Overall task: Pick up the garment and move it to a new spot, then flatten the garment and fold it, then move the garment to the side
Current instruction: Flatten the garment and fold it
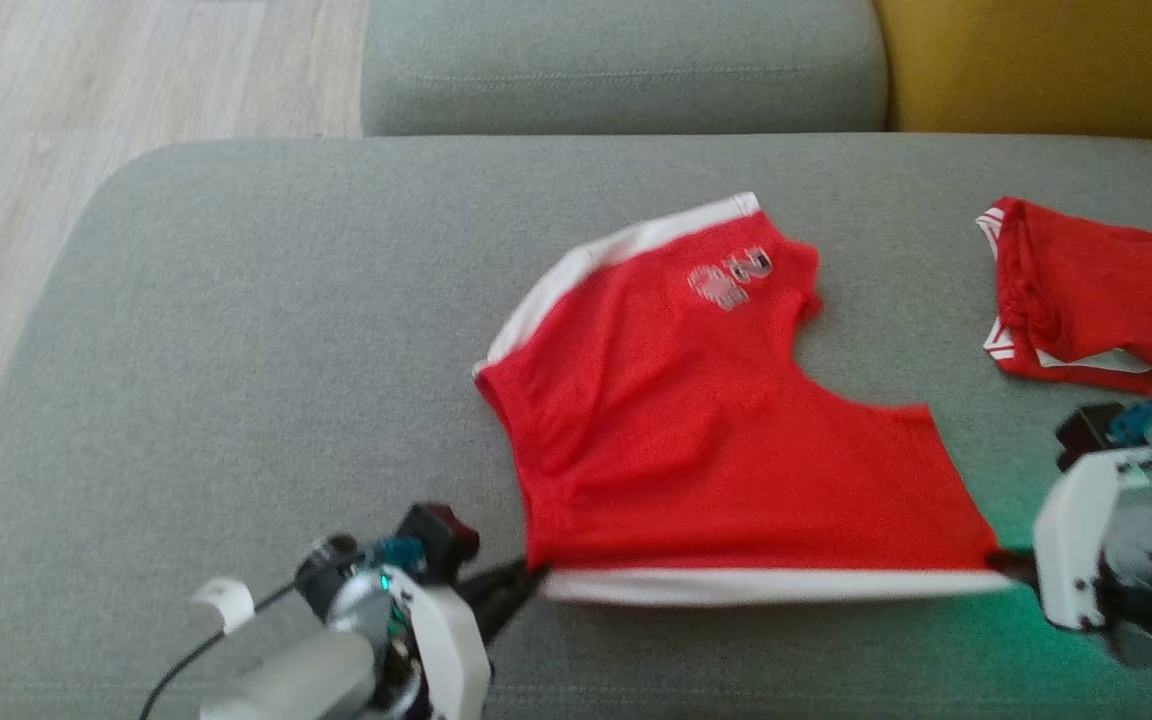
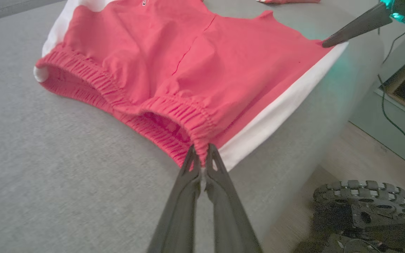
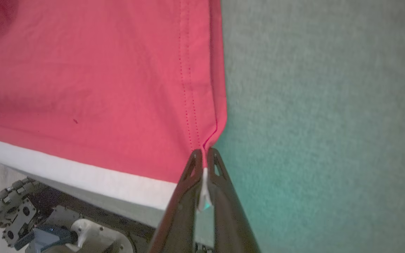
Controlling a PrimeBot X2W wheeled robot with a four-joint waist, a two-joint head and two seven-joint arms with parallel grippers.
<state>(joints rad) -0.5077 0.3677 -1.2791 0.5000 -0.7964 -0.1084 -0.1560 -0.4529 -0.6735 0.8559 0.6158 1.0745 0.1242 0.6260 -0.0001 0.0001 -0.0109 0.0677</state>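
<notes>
Left gripper (image 1: 533, 573), right gripper (image 1: 1002, 562): red white-striped garment (image 1: 716, 440) taut between

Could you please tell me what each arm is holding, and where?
Both hold the red shorts: the left gripper by the waistband corner, the right gripper by the leg-hem corner, jaws shut.

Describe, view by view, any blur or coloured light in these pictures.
Head view: soft, the print on the red shorts smeared, a green glow on the grey cushion by the right pincer. Left wrist view: sharp, waistband gathers clear, green tint at the far corner. Right wrist view: stitching crisp, green cast across the cushion.
</notes>
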